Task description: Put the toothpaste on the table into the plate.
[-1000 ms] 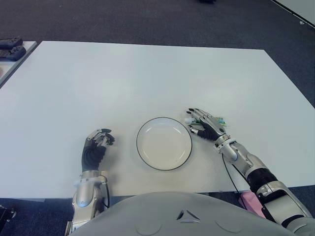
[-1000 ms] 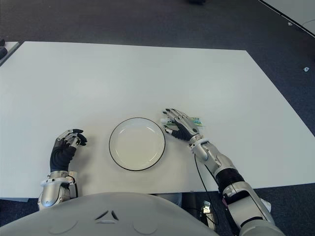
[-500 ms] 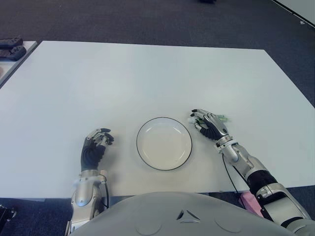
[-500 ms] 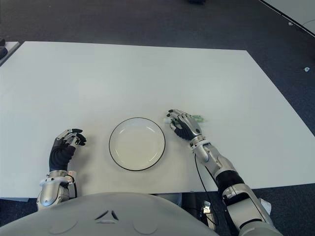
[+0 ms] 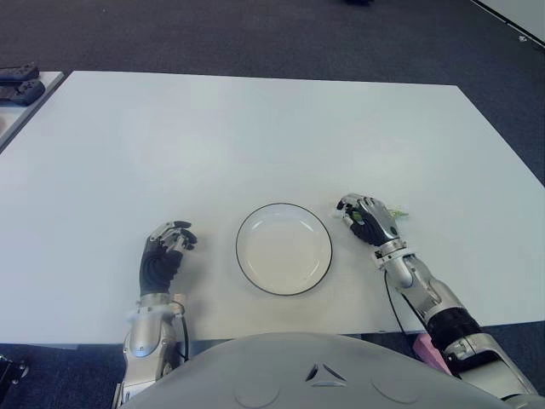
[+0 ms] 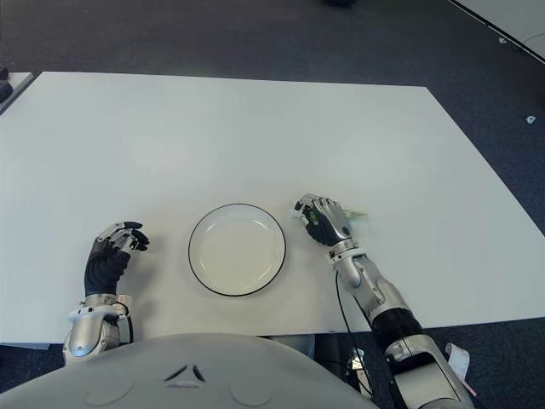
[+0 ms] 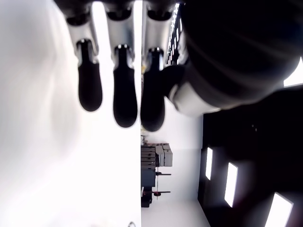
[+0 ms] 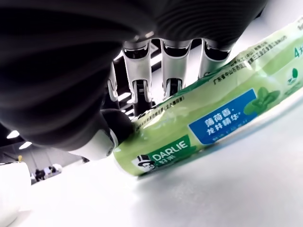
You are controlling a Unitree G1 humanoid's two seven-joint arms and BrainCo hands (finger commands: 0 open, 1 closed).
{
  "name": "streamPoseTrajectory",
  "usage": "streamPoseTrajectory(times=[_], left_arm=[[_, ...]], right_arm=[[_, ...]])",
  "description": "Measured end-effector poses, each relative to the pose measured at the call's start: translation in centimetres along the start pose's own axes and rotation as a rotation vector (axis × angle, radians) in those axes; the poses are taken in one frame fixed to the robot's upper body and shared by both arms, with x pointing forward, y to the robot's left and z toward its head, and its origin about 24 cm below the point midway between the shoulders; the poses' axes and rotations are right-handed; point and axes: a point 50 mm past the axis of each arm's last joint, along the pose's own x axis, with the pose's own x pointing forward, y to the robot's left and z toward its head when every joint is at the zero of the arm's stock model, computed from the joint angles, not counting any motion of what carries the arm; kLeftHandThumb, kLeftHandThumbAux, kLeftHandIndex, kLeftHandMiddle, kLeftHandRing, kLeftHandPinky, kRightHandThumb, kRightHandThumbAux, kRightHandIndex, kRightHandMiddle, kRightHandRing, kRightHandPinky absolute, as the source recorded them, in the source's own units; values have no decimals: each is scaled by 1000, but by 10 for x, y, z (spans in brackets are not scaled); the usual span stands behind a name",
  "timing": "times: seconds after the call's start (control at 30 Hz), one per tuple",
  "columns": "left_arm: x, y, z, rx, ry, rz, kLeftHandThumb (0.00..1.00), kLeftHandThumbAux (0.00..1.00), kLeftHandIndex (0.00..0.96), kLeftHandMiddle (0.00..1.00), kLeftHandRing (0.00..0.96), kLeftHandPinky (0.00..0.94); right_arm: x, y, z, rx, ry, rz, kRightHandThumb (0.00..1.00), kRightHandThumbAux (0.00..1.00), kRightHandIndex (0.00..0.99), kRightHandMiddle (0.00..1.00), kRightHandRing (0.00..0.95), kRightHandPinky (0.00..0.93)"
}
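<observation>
The green toothpaste tube (image 8: 208, 127) lies flat on the white table (image 5: 255, 136), just right of the plate. My right hand (image 5: 368, 220) covers it, fingers (image 8: 173, 71) curled over the top and thumb pressed against its side; only its green end (image 5: 396, 210) and white cap show past the hand in the eye views. The white plate (image 5: 283, 205) with a thin black rim sits empty near the front middle of the table. My left hand (image 5: 166, 251) shows left of the plate, fingers (image 7: 124, 90) curled, nothing in it.
A second table with dark devices (image 5: 19, 82) stands at the far left. Dark carpet surrounds the table. The table's front edge runs close behind both wrists. A pink object (image 5: 423, 345) shows below the edge at the right.
My right hand's spread fingers have curled down around the toothpaste, and the hand has shifted slightly right, away from the plate. The left hand has not moved.
</observation>
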Motion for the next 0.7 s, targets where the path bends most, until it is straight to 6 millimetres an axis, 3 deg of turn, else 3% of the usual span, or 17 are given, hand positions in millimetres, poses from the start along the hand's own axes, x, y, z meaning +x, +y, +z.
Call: streamPoseTrajectory(times=[0.17,0.7], left_arm=[[0,0,-1,4,7,6,704,719,432,570,541,517],[0,1,1,-21,-7,5,702,719,432,571,548,516]], right_arm=[[-3,-2,4,40,27,-13,992,666,427,425,475,543],[-5,-12,14,127,46,-45,1000,667,424,409,489,561]])
